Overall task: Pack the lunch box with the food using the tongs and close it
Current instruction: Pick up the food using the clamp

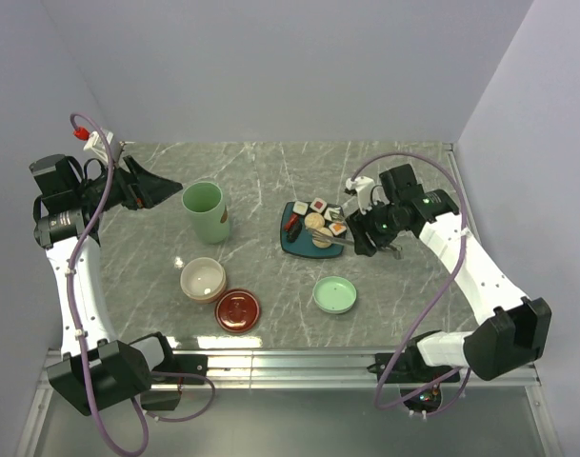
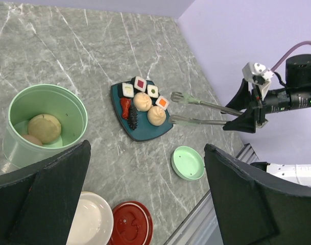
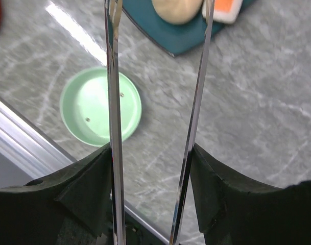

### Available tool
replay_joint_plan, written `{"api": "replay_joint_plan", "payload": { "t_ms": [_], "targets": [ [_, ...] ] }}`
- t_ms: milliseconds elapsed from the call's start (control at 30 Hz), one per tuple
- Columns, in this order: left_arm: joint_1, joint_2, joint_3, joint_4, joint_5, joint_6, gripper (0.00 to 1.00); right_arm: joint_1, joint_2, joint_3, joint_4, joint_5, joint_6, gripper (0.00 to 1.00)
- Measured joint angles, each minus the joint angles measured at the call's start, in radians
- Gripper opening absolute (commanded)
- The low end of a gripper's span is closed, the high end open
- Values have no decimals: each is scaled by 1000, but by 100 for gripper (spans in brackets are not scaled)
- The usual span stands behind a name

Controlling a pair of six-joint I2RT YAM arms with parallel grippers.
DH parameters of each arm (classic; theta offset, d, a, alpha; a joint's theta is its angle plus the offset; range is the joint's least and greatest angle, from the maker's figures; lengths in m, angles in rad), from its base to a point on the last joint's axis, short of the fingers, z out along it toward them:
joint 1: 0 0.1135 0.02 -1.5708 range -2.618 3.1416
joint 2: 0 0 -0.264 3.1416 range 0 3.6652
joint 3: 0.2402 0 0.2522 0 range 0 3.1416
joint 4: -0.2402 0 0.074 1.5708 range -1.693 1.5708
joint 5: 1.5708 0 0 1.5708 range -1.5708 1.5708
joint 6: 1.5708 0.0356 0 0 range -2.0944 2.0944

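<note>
Steel tongs (image 2: 201,112), slick, are clamped in the right gripper (image 3: 152,171); the soft-looking bun (image 2: 156,115) at a corner of the plate (image 2: 145,135) probably wants gentle pinching across its middle. Left gripper (image 2: 147,173) gapes.

A robotics lab bench; plain pale walls (image 1: 270,67) box in a grey marble-patterned tabletop (image 1: 270,171); an aluminium rail (image 1: 290,359) edges it, carrying the cabled left arm (image 1: 72,286) and right arm (image 1: 470,267).

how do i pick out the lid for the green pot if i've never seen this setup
On the grey table, find the dark teal square plate of food right of centre. Just nearer the front edge lies a flat round mint-green lid. The only other loose lid, further left beside the cream bowl, is dark red.
</note>
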Motion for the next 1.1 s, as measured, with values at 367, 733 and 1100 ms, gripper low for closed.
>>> {"api": "replay_joint_plan", "payload": {
  "t_ms": [367, 733, 1100],
  "targets": [
    [0, -12, 0, 0, 0, 1, 100, -7, -5, -80, 58, 62, -40, 63],
    [0, -17, 0, -1, -4, 13, 99, -7, 40, -92, 109, 63, -55, 61],
    [0, -17, 0, -30, -12, 52, 99, -7, 92, -93, 111, 50, -66, 61]
  ]
}}
